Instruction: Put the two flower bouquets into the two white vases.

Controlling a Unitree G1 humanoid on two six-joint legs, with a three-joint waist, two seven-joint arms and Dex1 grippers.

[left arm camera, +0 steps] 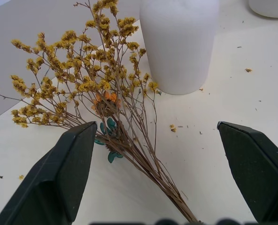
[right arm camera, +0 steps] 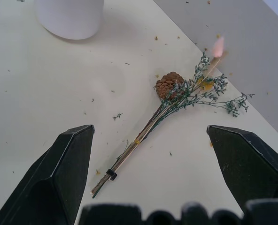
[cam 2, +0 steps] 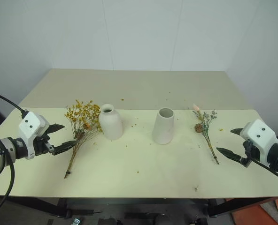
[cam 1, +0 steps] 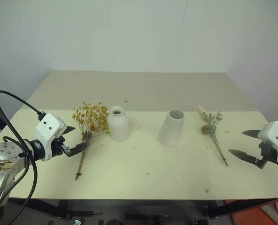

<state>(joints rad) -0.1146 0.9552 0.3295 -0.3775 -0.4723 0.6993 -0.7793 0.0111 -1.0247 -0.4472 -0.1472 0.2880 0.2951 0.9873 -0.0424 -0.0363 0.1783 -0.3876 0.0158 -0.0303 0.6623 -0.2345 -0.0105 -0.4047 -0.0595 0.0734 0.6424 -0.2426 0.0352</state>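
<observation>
Four things are lying or standing in a row on the pale surface (cam 1: 143,178). The yellow bunch (cam 1: 89,123) is lying flat toward the left, its flower head just beside the round vase (cam 1: 118,123) and its brown stems trailing toward the near edge. The round vase is standing upright, and the cone vase (cam 1: 171,127) is standing upright near it to the right, apart from it. Both vases are holding nothing. The grey-green sprig (cam 1: 211,131) is lying flat to the right of the cone vase, well apart from it, its pine cone (right arm camera: 169,85) and pink tip pointing away and its bound stem end coming toward the near edge.

The left hand (cam 1: 72,139) is hovering just beside the bunch's stems, fingers spread wide and gripping nothing. The right hand (cam 1: 246,145) is hanging over the right end of the surface near the sprig's stem end, fingers likewise spread and empty. Small flower crumbs are lying scattered across the surface
</observation>
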